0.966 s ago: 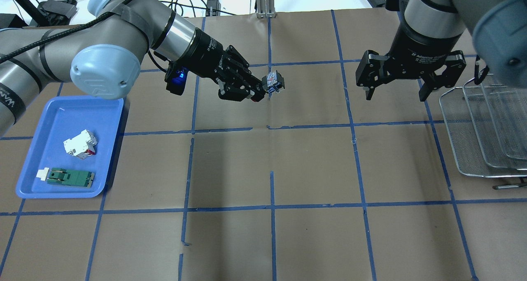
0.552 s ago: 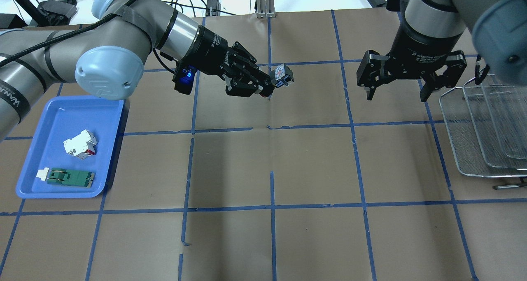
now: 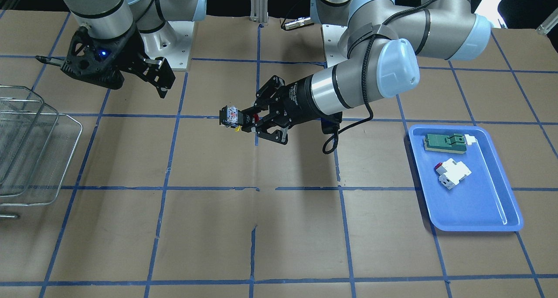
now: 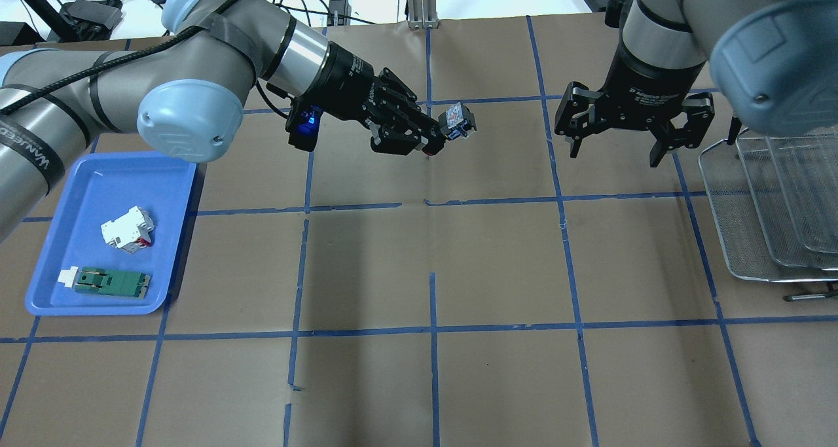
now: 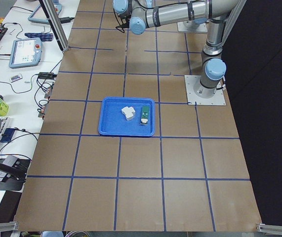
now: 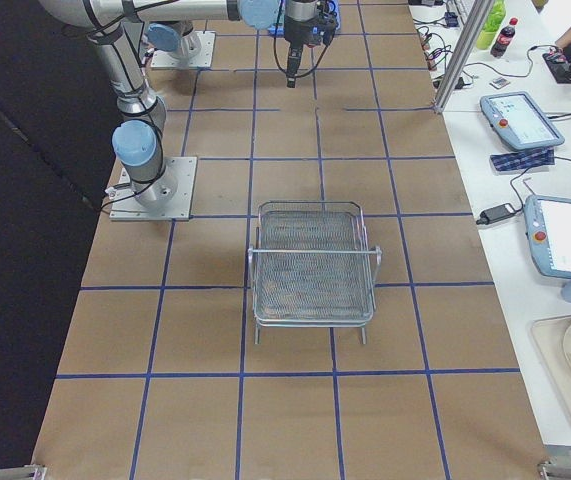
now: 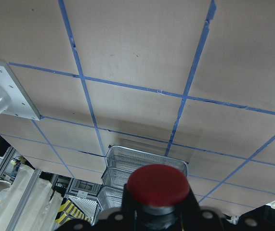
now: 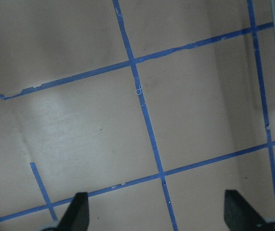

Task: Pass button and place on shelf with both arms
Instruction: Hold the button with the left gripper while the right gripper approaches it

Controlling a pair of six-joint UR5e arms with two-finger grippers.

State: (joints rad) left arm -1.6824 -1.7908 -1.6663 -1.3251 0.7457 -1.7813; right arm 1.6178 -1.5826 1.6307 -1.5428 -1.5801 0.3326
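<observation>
My left gripper (image 4: pixel 440 136) is shut on the button (image 4: pixel 458 121) and holds it in the air over the far middle of the table, colourful labelled end outward. It also shows in the front-facing view (image 3: pixel 230 116). Its red cap (image 7: pixel 158 184) fills the bottom of the left wrist view. My right gripper (image 4: pixel 614 156) is open and empty, a short way to the right of the button, fingers pointing down. Its fingertips (image 8: pixel 79 211) show over bare table. The wire-mesh shelf (image 4: pixel 740 237) stands at the right edge, also in the exterior right view (image 6: pixel 313 265).
A blue tray (image 4: pixel 59 264) at the left holds a white block with a red tab (image 4: pixel 127 228) and a flat green part (image 4: pixel 111 281). Brown paper with blue tape lines covers the table. Both arm bases stand at the robot's side of the table (image 3: pixel 174 58).
My left gripper has carried the button to the right and slightly farther away, toward the right gripper. My right gripper has shifted a little left and down, still open.
</observation>
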